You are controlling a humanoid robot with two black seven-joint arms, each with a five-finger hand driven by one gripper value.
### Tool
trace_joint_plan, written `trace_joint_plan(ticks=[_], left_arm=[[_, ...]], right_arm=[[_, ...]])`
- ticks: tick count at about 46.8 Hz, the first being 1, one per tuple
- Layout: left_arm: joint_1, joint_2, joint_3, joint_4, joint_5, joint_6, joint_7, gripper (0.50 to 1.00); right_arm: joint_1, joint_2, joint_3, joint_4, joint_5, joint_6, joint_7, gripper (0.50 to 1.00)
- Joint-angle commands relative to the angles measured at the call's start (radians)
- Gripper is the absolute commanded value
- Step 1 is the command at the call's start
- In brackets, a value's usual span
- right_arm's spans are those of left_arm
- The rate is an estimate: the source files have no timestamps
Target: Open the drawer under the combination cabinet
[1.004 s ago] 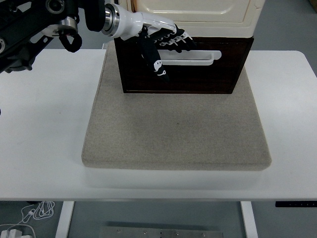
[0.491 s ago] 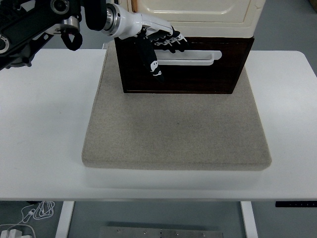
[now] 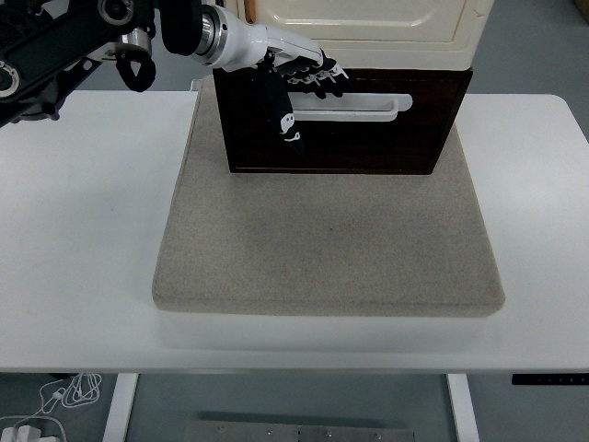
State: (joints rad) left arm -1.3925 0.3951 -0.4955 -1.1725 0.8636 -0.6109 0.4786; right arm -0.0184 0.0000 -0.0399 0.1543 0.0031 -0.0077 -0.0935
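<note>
White table [image 3: 83,276] nearest cam, bare at the front edge. On it a thick beige rectangular foam pad [image 3: 322,249], nothing lying on its near half. At the pad's far end sits the dark brown wooden drawer [image 3: 368,138], front face toward cam, looks closed or nearly so (no gap visible from this angle). Across its upper front runs a white horizontal bar handle [image 3: 363,108]. Above it the cream cabinet body [image 3: 368,23], cut off by top edge.

Left hand [image 3: 290,78], white shell w/ black fingers, comes in from upper left; fingers [image 3: 317,83] open and spread by the handle's left end, thumb [image 3: 285,120] hanging down against the drawer face. No closed grip on the bar, and can't confirm fingers go fully behind it. Right arm not visible.

Risks, my guess: hand sits off-centre at left end, so a pull may skew the drawer and jam it; open fingers could slip off; cabinet may slide fwd on the pad instead of the drawer opening, since nothing braces it.
</note>
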Motion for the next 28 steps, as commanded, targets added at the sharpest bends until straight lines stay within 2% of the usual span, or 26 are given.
trace_joint_plan(ticks=[1, 16, 28], left_arm=[[0.0, -0.001, 0.0, 0.001, 0.0, 0.0, 0.0, 1.0], [0.004, -0.03, 0.014, 0.004, 0.0, 0.0, 0.002, 1.0], [0.0, -0.036, 0.022, 0.005, -0.002, 0.031, 0.002, 1.0]], right_arm=[[0.0, 0.0, 0.0, 0.001, 0.0, 0.0, 0.0, 0.928], [0.0, 0.0, 0.0, 0.001, 0.0, 0.0, 0.0, 0.928], [0.0, 0.0, 0.0, -0.001, 0.0, 0.0, 0.0, 0.928]])
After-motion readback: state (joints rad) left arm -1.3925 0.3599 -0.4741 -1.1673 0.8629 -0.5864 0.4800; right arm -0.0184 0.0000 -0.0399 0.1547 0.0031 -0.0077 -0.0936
